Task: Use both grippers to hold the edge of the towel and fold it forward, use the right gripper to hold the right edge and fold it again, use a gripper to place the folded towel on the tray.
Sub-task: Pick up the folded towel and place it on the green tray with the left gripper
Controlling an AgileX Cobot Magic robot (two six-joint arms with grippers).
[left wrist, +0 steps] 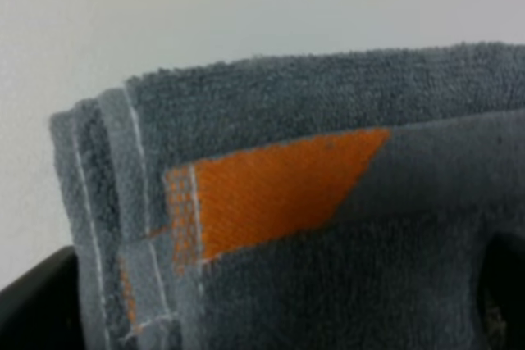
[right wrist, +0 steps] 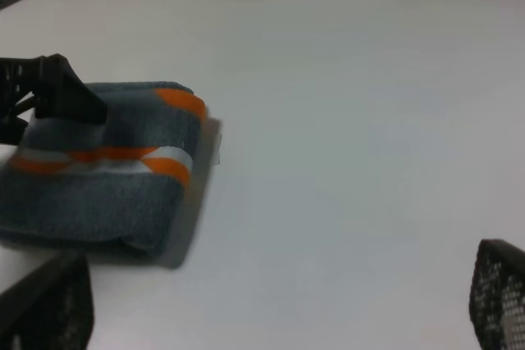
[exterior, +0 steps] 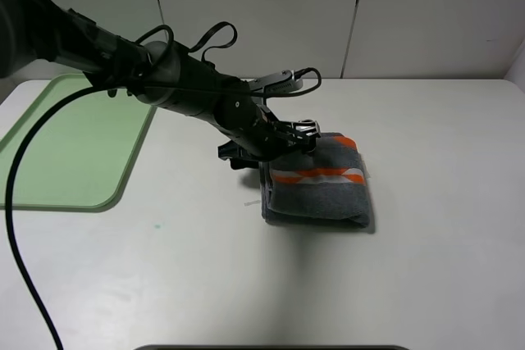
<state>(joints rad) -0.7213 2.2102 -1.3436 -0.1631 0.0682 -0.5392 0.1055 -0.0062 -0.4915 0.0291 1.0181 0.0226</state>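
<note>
Left black jawed gripper [exterior: 302,138] sits at the far-left corner of the dark grey terry towel [exterior: 320,186], which is already folded into a small thick bundle with an orange-and-white band on top; jaws look spread wide around the stacked layers, not yet pinched, though exact contact is hard to tell from the overhead view. In the left wrist view the thin pale stitched hem [left wrist: 135,202] shows several layers stacked right at the jaws. Risk: if the jaws close on only the top 1 or 2 layers, the bundle likely unfolds when lifted; a shallow bite at the corner could also let it droop or slip out on the way over. Right gripper [right wrist: 271,317] hangs well apart from the towel, jaws wide apart, holding nothing. The pale green rectangular plastic tray [exterior: 49,194] with low rim lies well to the left of the left gripper, behind its own arm. Nothing stands on the white table [exterior: 426,268] between gripper and tray; only the loose black cable [exterior: 16,227] hangs near that path and could snag.
</note>
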